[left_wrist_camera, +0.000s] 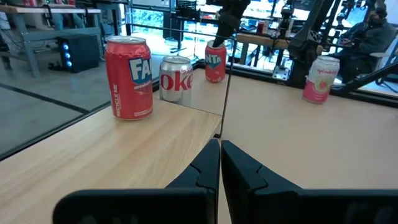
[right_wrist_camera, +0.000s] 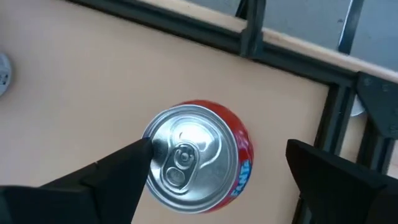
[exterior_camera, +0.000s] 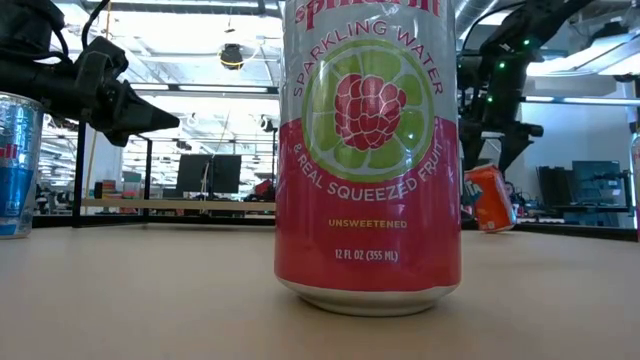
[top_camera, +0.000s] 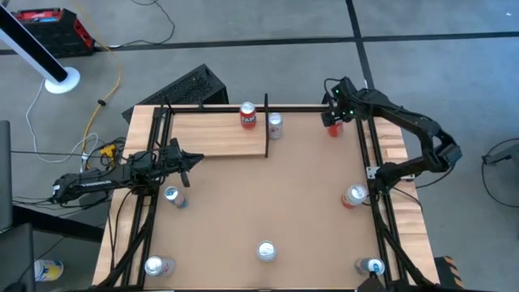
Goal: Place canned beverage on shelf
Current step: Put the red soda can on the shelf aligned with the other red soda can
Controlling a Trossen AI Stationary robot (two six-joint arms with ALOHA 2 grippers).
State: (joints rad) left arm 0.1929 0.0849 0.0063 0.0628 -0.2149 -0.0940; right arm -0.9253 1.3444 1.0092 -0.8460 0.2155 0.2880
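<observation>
Red Fanta can [right_wrist_camera: 199, 158] leans tilted between the right gripper's [right_wrist_camera: 217, 168] spread fingers, so an off-centre squeeze could topple it short of the shelf [top_camera: 215, 134].

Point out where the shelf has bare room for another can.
The shelf is bare along its left and middle planks, up to the left pincer. Its right end is crowded: a red can stands there, and a silver can just past the rail.

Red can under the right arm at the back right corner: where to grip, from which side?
Grip the red can across its round side wall, just below the rim, coming straight down. It leans tilted, lid up, and the right end effector already hangs above it, open, one finger on each side.
</observation>
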